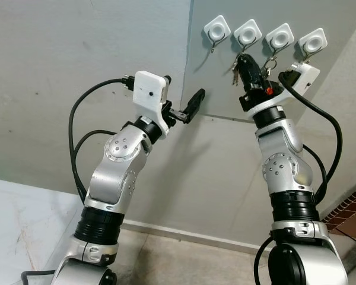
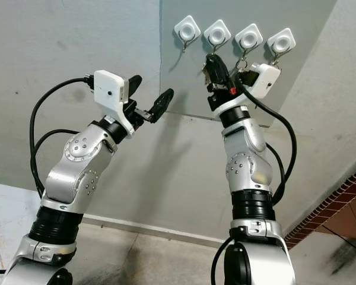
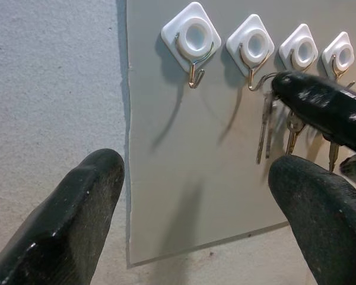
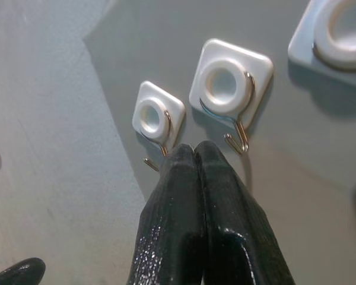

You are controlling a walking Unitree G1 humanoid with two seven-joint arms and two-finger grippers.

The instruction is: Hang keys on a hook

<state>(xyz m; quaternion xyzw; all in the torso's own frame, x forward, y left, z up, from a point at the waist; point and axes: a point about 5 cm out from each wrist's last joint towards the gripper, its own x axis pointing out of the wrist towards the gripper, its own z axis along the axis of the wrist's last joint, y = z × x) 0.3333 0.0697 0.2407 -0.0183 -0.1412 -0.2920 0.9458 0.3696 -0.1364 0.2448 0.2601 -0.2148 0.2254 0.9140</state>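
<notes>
Four white square hooks sit in a row on a grey panel on the wall. My right gripper is raised just below the second hook. It is shut at the tips, with a bunch of keys dangling from them. The key ring reaches towards that hook's wire tip. In the right wrist view its fingertips press together beside the second hook. My left gripper is open and empty, held off the panel's left edge, below the first hook.
More keys hang under the third hook. The fourth hook is at the far right. Bare concrete wall lies left of the panel. A brick strip runs at the lower right.
</notes>
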